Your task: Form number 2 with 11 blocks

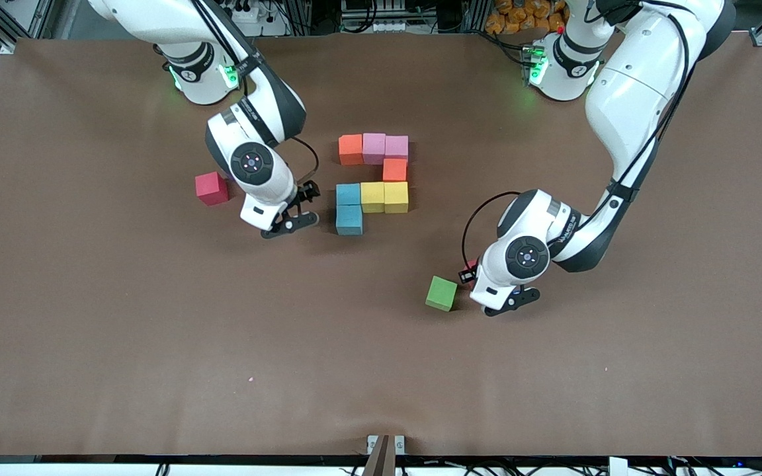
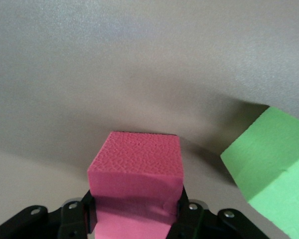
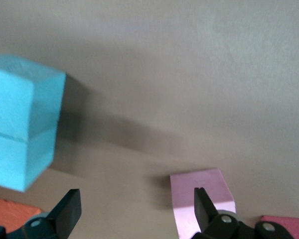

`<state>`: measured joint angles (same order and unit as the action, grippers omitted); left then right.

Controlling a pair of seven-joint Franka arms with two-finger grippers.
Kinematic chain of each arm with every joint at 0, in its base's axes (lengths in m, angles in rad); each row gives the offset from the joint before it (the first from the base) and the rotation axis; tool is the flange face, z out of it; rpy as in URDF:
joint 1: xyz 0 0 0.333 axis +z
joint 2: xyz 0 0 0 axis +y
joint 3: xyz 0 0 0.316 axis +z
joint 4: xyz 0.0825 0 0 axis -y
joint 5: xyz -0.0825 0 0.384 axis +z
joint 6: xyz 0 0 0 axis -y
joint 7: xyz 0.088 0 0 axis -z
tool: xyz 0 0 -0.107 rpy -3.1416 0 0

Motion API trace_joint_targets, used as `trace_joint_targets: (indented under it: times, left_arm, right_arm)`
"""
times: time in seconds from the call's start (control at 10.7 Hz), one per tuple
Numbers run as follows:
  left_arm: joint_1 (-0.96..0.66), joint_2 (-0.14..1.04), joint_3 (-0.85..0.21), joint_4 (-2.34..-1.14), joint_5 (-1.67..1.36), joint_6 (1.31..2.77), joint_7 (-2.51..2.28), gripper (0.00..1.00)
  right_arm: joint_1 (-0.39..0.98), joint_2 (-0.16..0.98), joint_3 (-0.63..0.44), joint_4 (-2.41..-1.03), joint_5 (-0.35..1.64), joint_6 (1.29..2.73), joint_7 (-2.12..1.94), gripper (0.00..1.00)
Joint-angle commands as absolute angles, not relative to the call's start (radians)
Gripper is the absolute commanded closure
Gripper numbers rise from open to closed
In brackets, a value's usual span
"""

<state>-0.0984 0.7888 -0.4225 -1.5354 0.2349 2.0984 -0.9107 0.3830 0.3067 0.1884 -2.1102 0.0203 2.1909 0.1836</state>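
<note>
A partial figure of cubes lies mid-table: orange (image 1: 350,149), pink (image 1: 374,147) and pink (image 1: 396,147) in a row, orange (image 1: 395,170) below, then light blue (image 1: 348,194), yellow (image 1: 372,196) and yellow (image 1: 396,196), and light blue (image 1: 349,219) nearest the front camera. My left gripper (image 1: 490,289) (image 2: 134,211) is shut on a pink cube (image 2: 134,167), low beside the green cube (image 1: 441,293) (image 2: 269,169). My right gripper (image 1: 303,207) (image 3: 134,214) is open and empty, raised beside the blue cubes (image 3: 20,124). A red cube (image 1: 211,188) sits toward the right arm's end.
A pale purple cube (image 3: 199,199) lies beside the red cube (image 3: 289,224) in the right wrist view; the right arm hides it in the front view. The brown table (image 1: 156,344) is bare nearer the front camera.
</note>
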Motion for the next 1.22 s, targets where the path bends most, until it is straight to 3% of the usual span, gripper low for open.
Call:
trace_joint_targets:
  times: [0.0,0.47,1.12]
  left_arm:
    - [-0.109,0.788,-0.426,-1.519,0.235,2.097,-0.9,0.57]
    - [-0.208,0.761,-0.431,-1.519,0.23,2.094,-0.968,0.56]
    - [-0.36,0.794,-0.419,-1.376,0.23,2.094,-0.92,0.56]
  right_arm:
    - [0.341,0.232,0.198,-2.241,0.017,2.258,0.094,0.0]
    - [0.305,0.222,0.198,-2.327,0.017,2.341,0.009,0.0]
    - [0.255,0.201,0.199,-2.349,0.017,2.359,-0.089,0.0]
